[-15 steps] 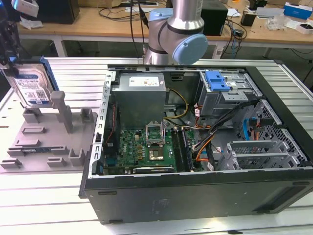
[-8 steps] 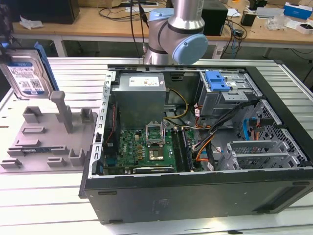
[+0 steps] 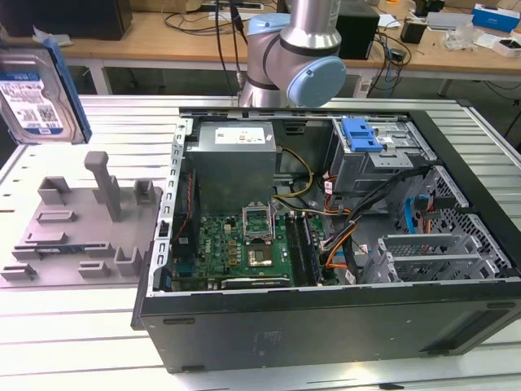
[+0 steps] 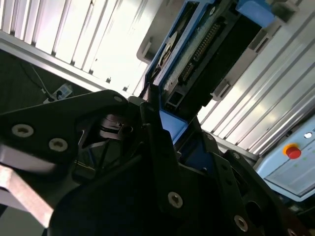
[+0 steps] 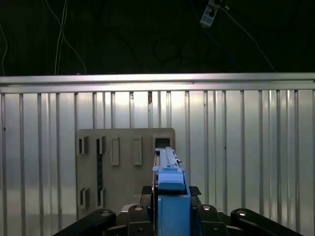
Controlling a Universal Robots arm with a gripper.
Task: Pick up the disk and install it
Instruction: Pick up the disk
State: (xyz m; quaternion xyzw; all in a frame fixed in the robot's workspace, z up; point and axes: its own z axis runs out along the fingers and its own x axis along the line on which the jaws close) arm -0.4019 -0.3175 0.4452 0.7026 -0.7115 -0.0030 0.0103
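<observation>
Ribbed aluminium table (image 3: 89, 358) spreading pale across the foreground, bright light glaring off its slats, wooden workbench (image 3: 163, 37) standing behind (black cables (image 3: 213, 24) trailing over it), dark floor (image 5: 123, 39) lying beyond the table's edge.

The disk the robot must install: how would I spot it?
Start from the open computer case, then look to the exterior view's far left, above the grey fixture plate. The disk is the flat silver slab with a white-and-blue label and blue edging.
</observation>
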